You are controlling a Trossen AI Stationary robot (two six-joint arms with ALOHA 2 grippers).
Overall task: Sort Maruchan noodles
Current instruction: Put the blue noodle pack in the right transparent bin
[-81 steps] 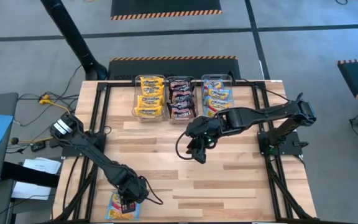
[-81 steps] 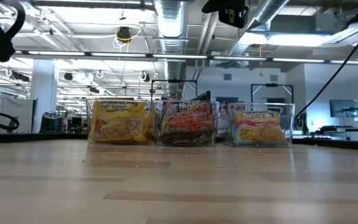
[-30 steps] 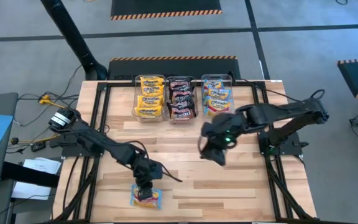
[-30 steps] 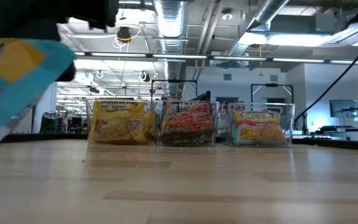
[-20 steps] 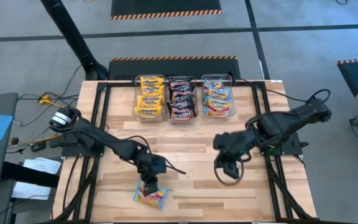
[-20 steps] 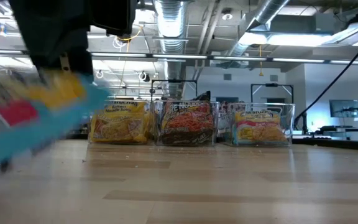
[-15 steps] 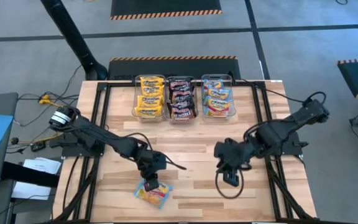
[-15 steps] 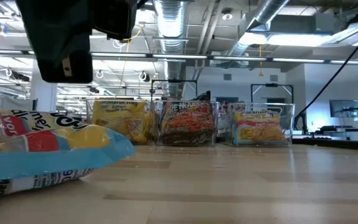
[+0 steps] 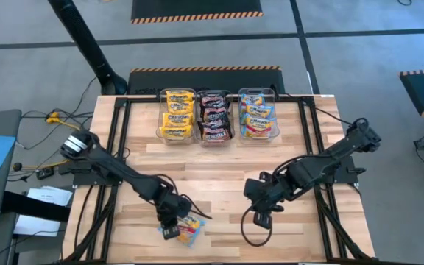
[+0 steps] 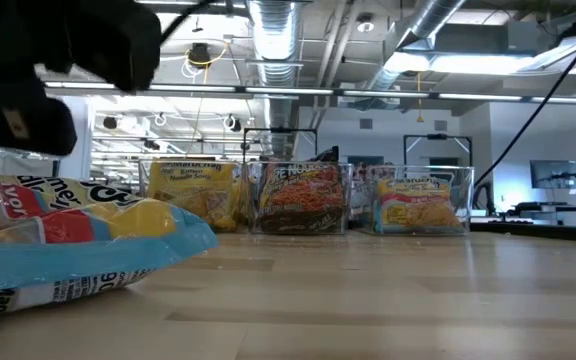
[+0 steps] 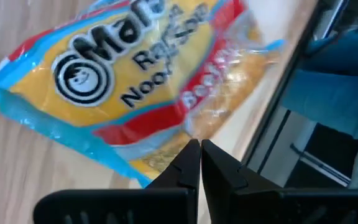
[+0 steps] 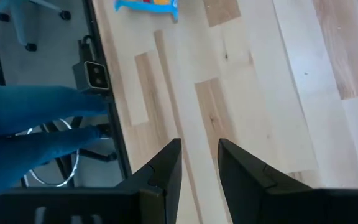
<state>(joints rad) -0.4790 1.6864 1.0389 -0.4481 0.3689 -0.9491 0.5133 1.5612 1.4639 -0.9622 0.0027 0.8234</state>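
A light blue and orange Maruchan noodle packet [image 9: 188, 230] lies flat on the wood near the table's front edge, left of centre; the low view shows it close up [image 10: 68, 250]. My left gripper [image 9: 172, 229] is shut at its left side. My right gripper [image 9: 263, 218] hangs open over bare wood right of centre, with nothing between its fingers [image 12: 166, 165]. Three clear bins stand at the far edge, filled with yellow packets [image 9: 177, 114], dark packets [image 9: 214, 115] and light blue packets [image 9: 258, 114]. My left gripper holds nothing; its two shut fingers [image 11: 188, 163] are above the packet's edge. The fingers slant down toward it from the table's left. The packet lies flat on the wood under them, its printed face up.
Black frame rails run along both sides of the table [image 9: 116, 147]. A black cable loops on the wood below my right gripper [image 9: 255, 234]. A person's legs in blue trousers [image 12: 36, 118] stand past the table's front edge. Bare wood lies between the bins and the grippers.
My left gripper has lowered the packet from a tilted, lifted pose until it lies flat on the wood, then has sunk and shifted a little left beside it. My right gripper has swung from the table's middle toward the near edge and come down, tipping more steeply.
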